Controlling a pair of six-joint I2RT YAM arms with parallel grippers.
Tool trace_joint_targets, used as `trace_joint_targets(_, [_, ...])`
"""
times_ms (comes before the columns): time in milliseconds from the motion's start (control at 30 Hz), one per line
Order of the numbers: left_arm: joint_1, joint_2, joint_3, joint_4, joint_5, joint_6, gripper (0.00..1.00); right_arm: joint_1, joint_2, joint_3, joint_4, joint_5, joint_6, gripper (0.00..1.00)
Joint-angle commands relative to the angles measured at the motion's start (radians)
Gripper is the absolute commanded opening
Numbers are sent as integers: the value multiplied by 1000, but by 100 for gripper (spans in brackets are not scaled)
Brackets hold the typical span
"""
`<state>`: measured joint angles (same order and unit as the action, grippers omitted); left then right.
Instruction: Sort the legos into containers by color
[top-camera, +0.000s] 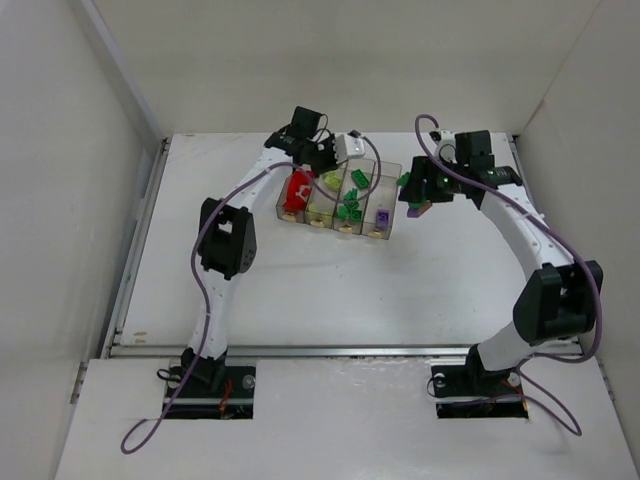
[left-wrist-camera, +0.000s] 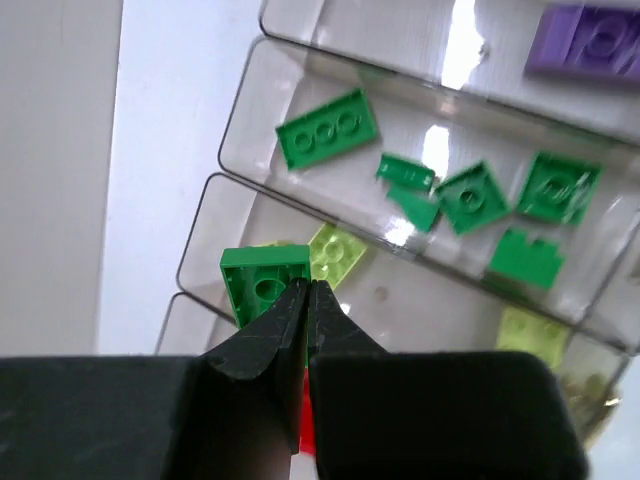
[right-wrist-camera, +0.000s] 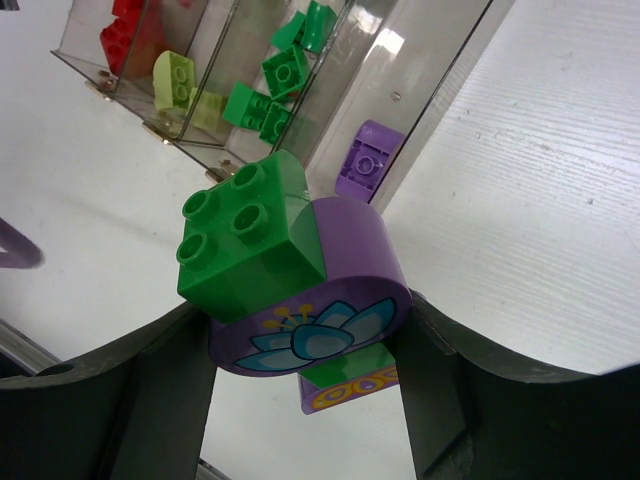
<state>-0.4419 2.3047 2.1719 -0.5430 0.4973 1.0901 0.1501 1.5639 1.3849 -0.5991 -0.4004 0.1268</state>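
Note:
Four joined clear bins (top-camera: 388, 190) stand at the table's far middle, holding red (top-camera: 297, 188), lime (top-camera: 330, 182), green (top-camera: 352, 205) and purple (top-camera: 381, 215) legos. My left gripper (left-wrist-camera: 308, 290) is shut on the wall of a green brick (left-wrist-camera: 255, 282), held over the far end of the lime bin (left-wrist-camera: 420, 300). It is next to the green bin (left-wrist-camera: 250, 110). My right gripper (right-wrist-camera: 305, 370) is shut on a clump: a green brick (right-wrist-camera: 245, 240) on a purple flower-printed round piece (right-wrist-camera: 350, 290). It is just right of the bins (right-wrist-camera: 430, 90).
White walls close in the table on the left, back and right. A metal rail (top-camera: 340, 350) runs along the near edge in front of the arm bases. Bare table lies between the bins and the rail.

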Motion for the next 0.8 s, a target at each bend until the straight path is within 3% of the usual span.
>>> trace_joint_targets(0, [19,-120,-44,170,214,-416,0,-6,-56,29,39,-3,-15,0])
trace_joint_targets(100, [19,-105,-141,320,371,-690,0,-6,-65,29,39,6,-6,0])
trace_joint_targets(233, [29,-39,-132,371,409,-919,2,-15,-76,11,39,17,-6,0])
trace_joint_targets(400, [55,19,-121,532,497,-1122,5,-15,-87,11,39,26,-6,0])
trace_joint_targets(533, [55,19,-132,583,497,-1159,13,-15,-87,11,39,26,-6,0])
trace_joint_targets(567, [55,28,-142,583,497,-1159,30,-15,-87,11,39,26,-6,0])
trace_joint_targets(633, [55,29,-142,565,472,-1141,51,-15,-87,11,39,26,-6,0])
trace_joint_targets(667, [55,29,-142,565,462,-1116,67,-15,-87,11,39,26,-6,0])
trace_joint_targets(700, [55,29,-142,548,461,-1107,99,-15,-87,11,39,26,-6,0])
trace_joint_targets(767, [55,19,-133,511,442,-1079,100,-15,-87,11,39,26,-6,0])
